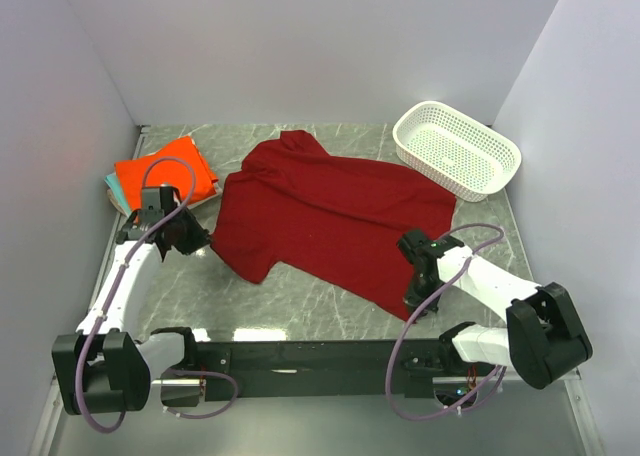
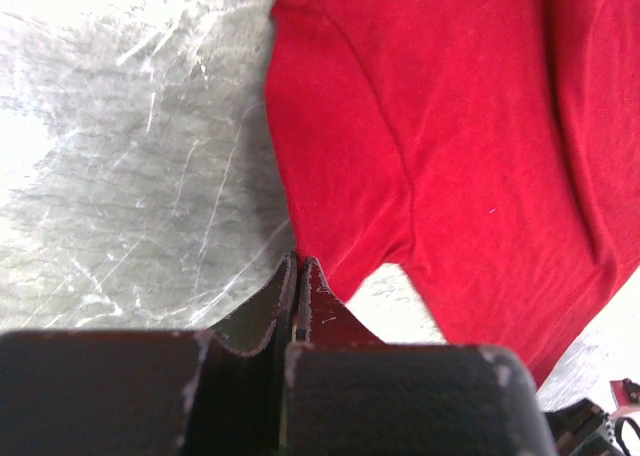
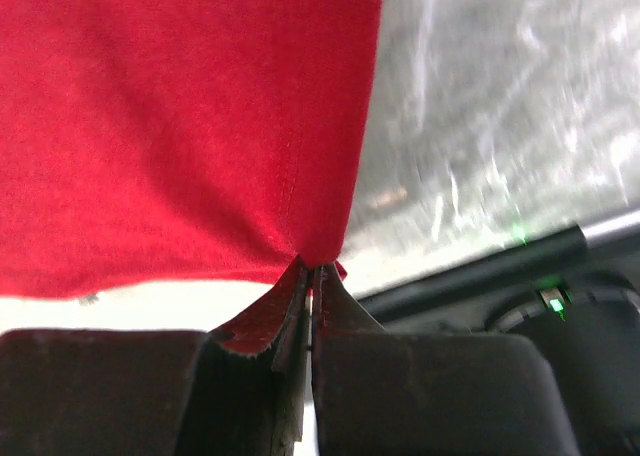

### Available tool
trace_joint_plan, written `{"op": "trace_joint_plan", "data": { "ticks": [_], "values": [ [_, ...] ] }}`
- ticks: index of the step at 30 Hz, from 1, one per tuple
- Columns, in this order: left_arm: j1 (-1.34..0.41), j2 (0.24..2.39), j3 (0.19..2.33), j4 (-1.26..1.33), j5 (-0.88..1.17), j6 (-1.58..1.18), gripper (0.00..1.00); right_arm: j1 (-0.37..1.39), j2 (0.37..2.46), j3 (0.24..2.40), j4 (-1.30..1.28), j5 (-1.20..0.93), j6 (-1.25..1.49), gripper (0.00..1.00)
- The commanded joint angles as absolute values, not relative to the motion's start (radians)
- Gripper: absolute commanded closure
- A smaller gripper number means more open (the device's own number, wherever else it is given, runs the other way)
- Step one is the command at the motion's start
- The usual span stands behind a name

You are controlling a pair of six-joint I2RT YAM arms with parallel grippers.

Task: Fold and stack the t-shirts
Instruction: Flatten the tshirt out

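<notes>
Crimson t-shirt (image 1: 330, 216): spread flat mid-table. Right gripper (image 3: 308, 273): fingers clamped on the near hem corner, likely your handle for lifting a fold; forearm low, reaching inward from the right. Left gripper (image 2: 298, 276): fingers together at the sleeve edge; you cannot tell whether cloth is caught. Its arm stretches forward beside the orange t-shirt (image 1: 165, 174) topping the folded stack.
</notes>
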State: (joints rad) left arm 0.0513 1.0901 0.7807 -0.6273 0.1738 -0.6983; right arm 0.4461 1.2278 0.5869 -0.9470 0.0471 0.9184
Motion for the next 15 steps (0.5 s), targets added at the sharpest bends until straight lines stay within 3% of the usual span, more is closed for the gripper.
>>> {"op": "trace_joint_plan", "data": {
  "ticks": [1,15],
  "values": [
    [0.057,1.048,0.859,-0.690,0.147,-0.684,1.00,0.471,1.195,0.664,-1.081,0.025,0.876,1.00],
    [0.057,0.841,0.910,-0.954,0.031,-0.713,1.00,0.543,1.132,0.801,-1.333,0.003,0.847,1.00]
  ]
}}
